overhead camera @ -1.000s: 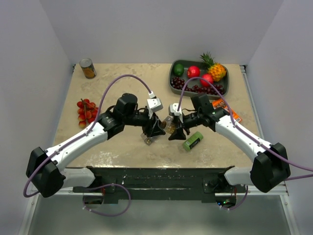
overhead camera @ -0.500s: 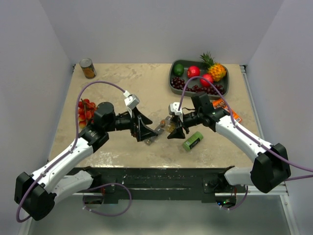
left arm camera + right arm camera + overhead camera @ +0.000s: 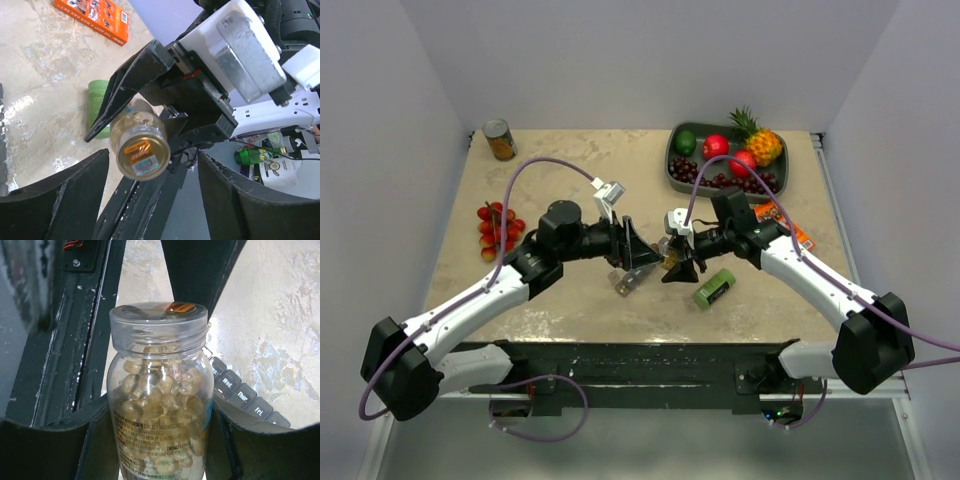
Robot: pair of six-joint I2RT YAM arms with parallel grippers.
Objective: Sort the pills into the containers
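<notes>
Clamped in the right gripper [image 3: 677,266]: a clear bottle [image 3: 160,405], cap [image 3: 159,322] on, filled with yellowish pills [image 3: 155,390]. Beside the bottle and lower, the grey container strip [image 3: 244,396], day-marked lids up, contents not visible. Facing the bottle cap, the left gripper [image 3: 152,200], jaws wide apart on either side of it, holding nothing.

So the pills [image 3: 160,405] are in the bottle [image 3: 669,257], mid-table [image 3: 580,180], between the right gripper's [image 3: 672,264] jaws, left gripper [image 3: 640,256] just left of it. Strip [image 3: 628,281] lies under them, slightly nearer. Box [image 3: 714,288] right of the bottle, tray [image 3: 671,172] far right, can [image 3: 500,140] far-left corner, tomatoes [image 3: 498,225] left.
</notes>
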